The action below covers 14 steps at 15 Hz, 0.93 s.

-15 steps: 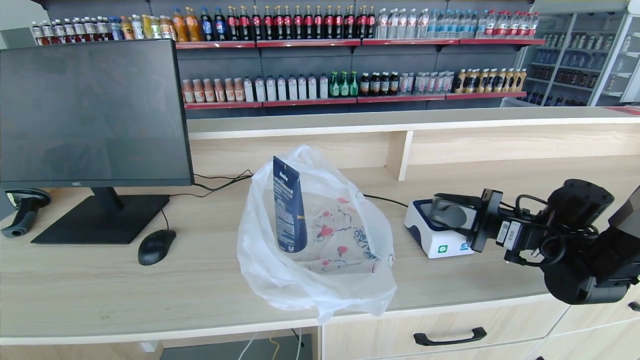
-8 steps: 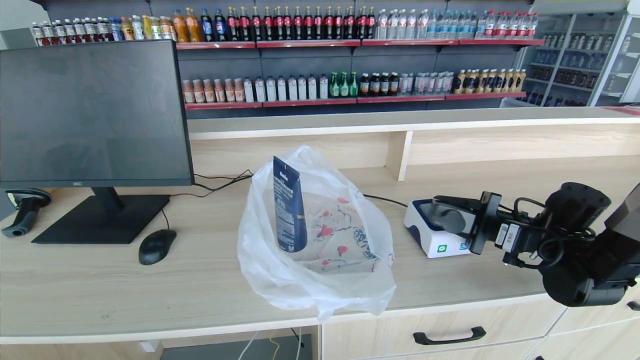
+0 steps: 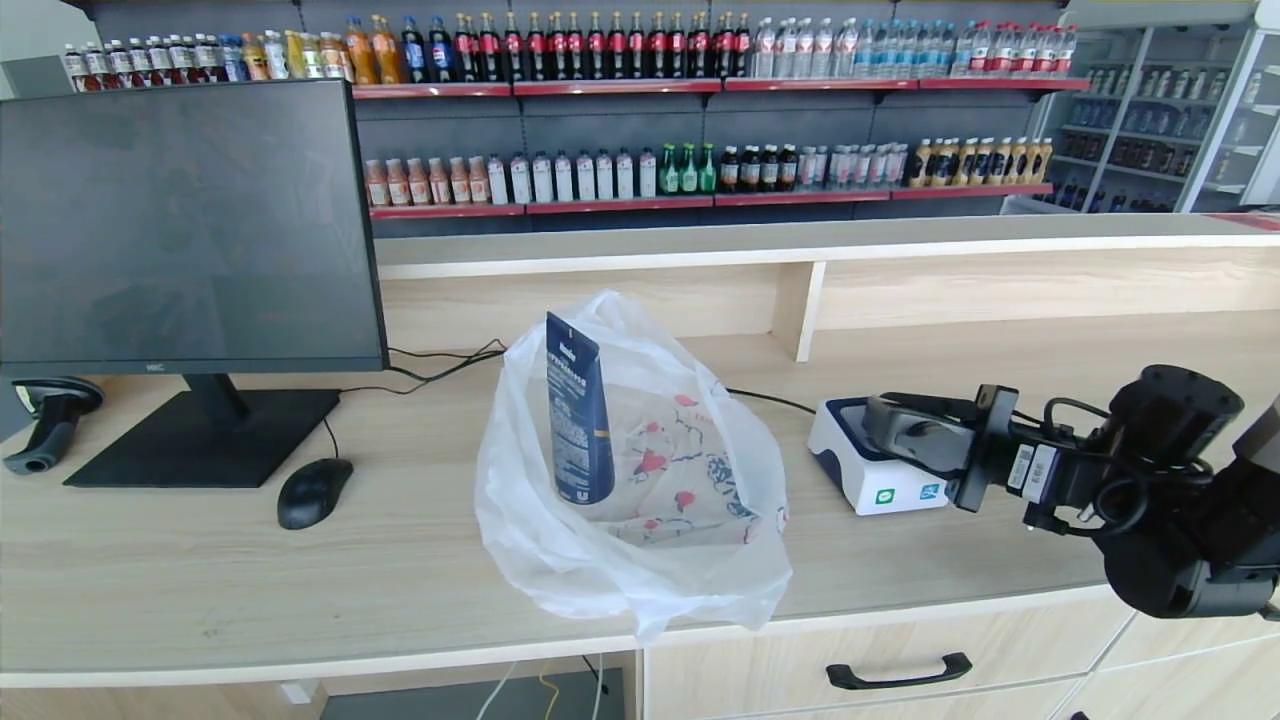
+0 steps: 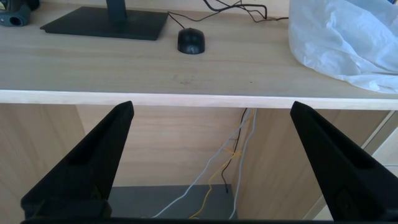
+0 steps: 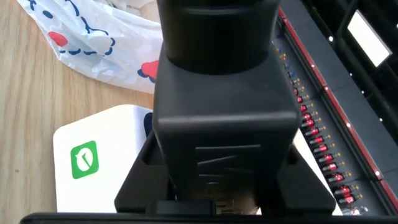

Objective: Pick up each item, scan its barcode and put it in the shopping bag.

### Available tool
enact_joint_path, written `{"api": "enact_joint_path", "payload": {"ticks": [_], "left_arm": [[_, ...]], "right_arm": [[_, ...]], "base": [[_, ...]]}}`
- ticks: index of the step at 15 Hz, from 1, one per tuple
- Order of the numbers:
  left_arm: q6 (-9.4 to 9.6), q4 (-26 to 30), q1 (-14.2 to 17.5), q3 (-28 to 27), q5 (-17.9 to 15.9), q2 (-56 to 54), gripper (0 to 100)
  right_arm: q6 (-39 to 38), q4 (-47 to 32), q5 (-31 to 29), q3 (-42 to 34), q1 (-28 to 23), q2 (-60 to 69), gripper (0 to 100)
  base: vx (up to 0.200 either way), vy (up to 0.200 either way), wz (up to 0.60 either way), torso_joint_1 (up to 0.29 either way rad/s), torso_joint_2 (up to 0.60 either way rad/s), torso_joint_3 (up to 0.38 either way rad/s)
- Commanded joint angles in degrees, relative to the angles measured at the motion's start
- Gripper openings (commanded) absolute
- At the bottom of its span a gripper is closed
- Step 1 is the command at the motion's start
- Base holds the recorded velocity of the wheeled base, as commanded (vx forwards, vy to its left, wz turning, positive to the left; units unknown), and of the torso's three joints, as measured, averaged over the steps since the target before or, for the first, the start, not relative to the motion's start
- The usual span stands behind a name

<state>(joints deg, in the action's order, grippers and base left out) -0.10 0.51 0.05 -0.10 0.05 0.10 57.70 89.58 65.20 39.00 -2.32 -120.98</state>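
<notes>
A clear plastic shopping bag [image 3: 560, 560] stands open mid-counter, with a dark blue tube [image 3: 578, 420] upright inside and red and blue print on the bag itself. My right gripper [image 3: 905, 432] hovers just over the white barcode scanner [image 3: 880, 492], shut on what looks like a black container [image 5: 217, 37], boxy near the fingers and round farther out. The scanner [image 5: 87, 162] and the bag's printed edge [image 5: 93, 37] lie below it. My left gripper [image 4: 210, 112] hangs open and empty in front of the counter edge, left of the bag [image 4: 348, 37].
A monitor [image 3: 180, 220] on its stand, a black mouse [image 3: 312, 492] and a handheld scanner [image 3: 45, 420] occupy the counter's left. Cables run behind the bag. A raised ledge [image 3: 800, 240] backs the counter; drawers with a handle [image 3: 900, 675] sit below.
My right arm has drifted slightly right and down with the black container, staying over the scanner. The bag and its contents have not moved.
</notes>
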Motion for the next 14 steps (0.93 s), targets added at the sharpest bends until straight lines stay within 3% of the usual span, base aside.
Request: {"api": "enact_joint_path", "payload": {"ticks": [1,11,13,14], "left_arm": [[0.01,0.0,0.0,0.0,0.0,0.0,100],[-0.08,0.0,0.0,0.0,0.0,0.0,100],[0.01,0.0,0.0,0.0,0.0,0.0,100],[0.01,0.0,0.0,0.0,0.0,0.0,100]], "right_arm": [[0.0,0.4,0.0,-1.6,-0.3,2.6,0],[-10.0,0.4,0.0,-16.2,-0.3,19.5,0],[-13.0,0.4,-0.1,-20.5,-0.2,23.2,0],[-15.7,0.4,0.0,-27.7,-0.2,26.9,0]], "base": [[0.0,0.0,0.0,0.0,0.0,0.0],[0.0,0.0,0.0,0.0,0.0,0.0],[0.0,0.0,0.0,0.0,0.0,0.0],[0.0,0.0,0.0,0.0,0.0,0.0]]}}
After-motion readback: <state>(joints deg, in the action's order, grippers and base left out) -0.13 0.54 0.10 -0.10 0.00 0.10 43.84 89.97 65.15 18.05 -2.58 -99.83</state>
